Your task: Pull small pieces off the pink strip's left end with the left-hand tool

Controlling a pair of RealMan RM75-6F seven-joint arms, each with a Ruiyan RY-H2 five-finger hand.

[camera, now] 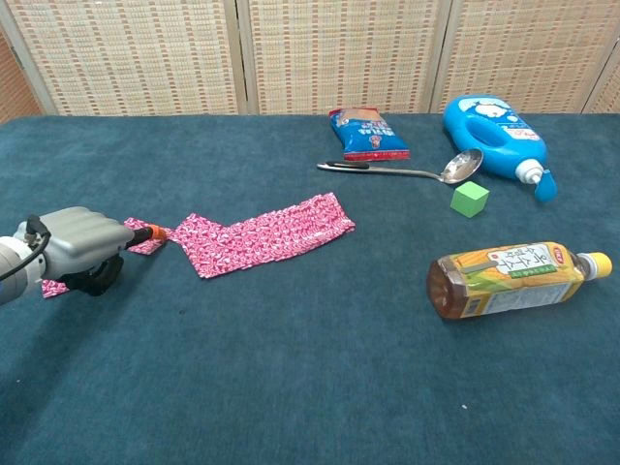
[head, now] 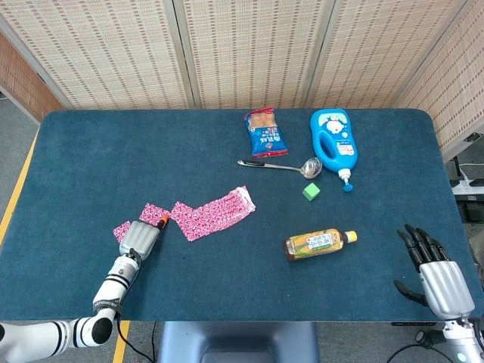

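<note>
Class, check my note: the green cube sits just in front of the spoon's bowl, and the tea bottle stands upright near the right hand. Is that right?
Not quite: the tea bottle lies on its side, as the chest view shows. The green cube does sit just in front of the spoon bowl, and the bottle is on the side of the right hand.
</note>
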